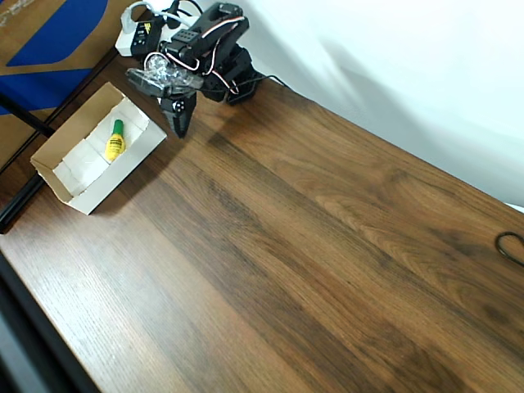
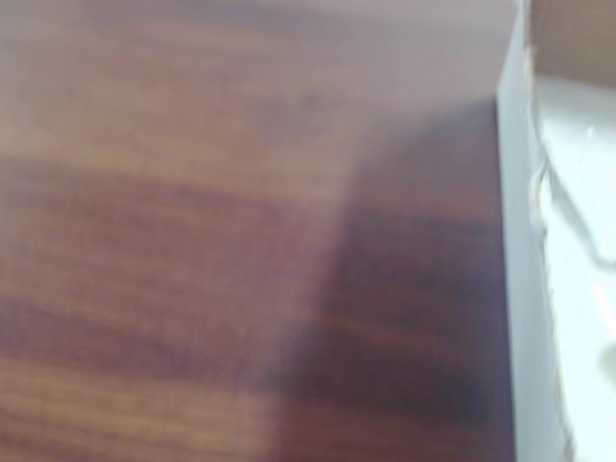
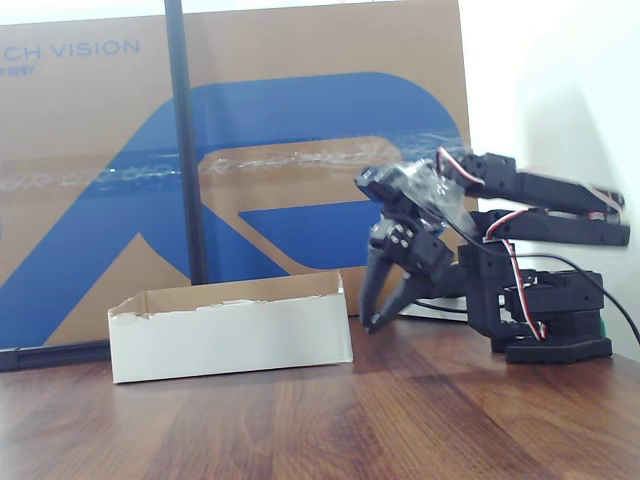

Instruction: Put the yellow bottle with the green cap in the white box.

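- A wide wooden desk [image 1: 327, 262] with dark brown grain takes up most of the overhead view; the wrist view shows a blurred stretch of the same wood with a dark shadow across it.
- A large brown-and-blue cardboard sheet [image 3: 300, 150] stands upright behind the desk in the fixed view, with a black pole [image 3: 185, 140] in front of it. The overhead view catches just a corner of this sheet at top left.
- The black robot arm [image 3: 520, 250] sits folded at the back of the desk, with its base to the right in the fixed view.
- The white box [image 1: 94, 147] rests on the desk near the top left of the overhead view. The fixed view shows its white outer wall and ragged brown rim, hiding its contents; the wrist view shows one white wall at the right edge.
- The end effector [image 1: 180, 121] points more sideways than down, just beside the box's right corner, outside it. In the fixed view [image 3: 385, 300] its two fingers are closed with nothing between them.
- The yellow bottle with the green cap [image 1: 115, 142] lies flat on the box floor, seen from overhead, cap towards the arm, near the end effector but apart from it.
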